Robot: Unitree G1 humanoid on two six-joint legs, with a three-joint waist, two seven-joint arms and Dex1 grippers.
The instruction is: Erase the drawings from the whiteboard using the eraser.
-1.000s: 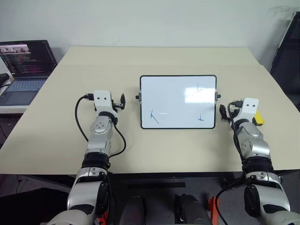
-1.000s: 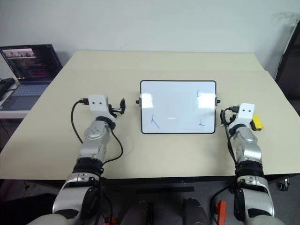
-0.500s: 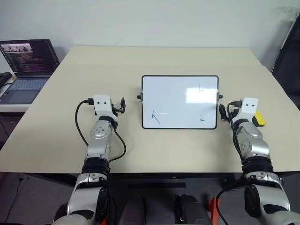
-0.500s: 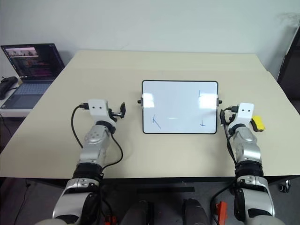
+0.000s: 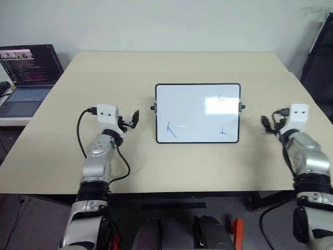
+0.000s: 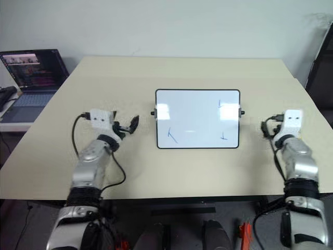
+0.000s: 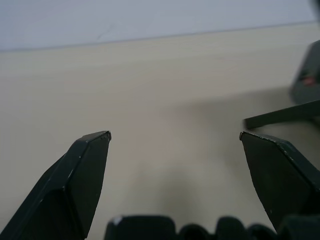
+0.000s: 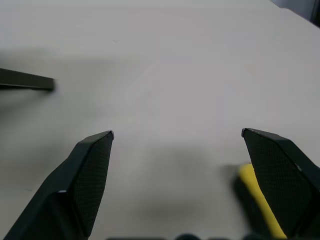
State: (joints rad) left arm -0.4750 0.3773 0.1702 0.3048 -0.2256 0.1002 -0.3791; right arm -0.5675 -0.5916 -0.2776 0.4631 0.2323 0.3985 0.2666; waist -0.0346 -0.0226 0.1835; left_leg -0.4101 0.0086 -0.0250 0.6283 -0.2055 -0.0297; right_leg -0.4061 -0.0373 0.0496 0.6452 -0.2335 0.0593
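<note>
Head camera, either eye: the whiteboard (image 5: 197, 113) stands at the middle of the table (image 5: 171, 67), its blue drawings (image 5: 171, 128) unerased. The left gripper (image 5: 134, 117) hovers just off the whiteboard's left side, the right gripper (image 5: 266, 124) off its right side, both forearms reaching forward and roughly level.

Left wrist: the left gripper's fingers (image 7: 85, 170) stand wide apart and empty over bare table, a corner of the whiteboard's frame (image 7: 280, 116) nearby.

Right wrist: fingers (image 8: 87, 175) spread wide, holding nothing; the eraser (image 8: 260, 200), beside the whiteboard's right edge, lies partly behind one fingertip. It looks light and fairly rigid, best pinched across its narrow sides.
</note>
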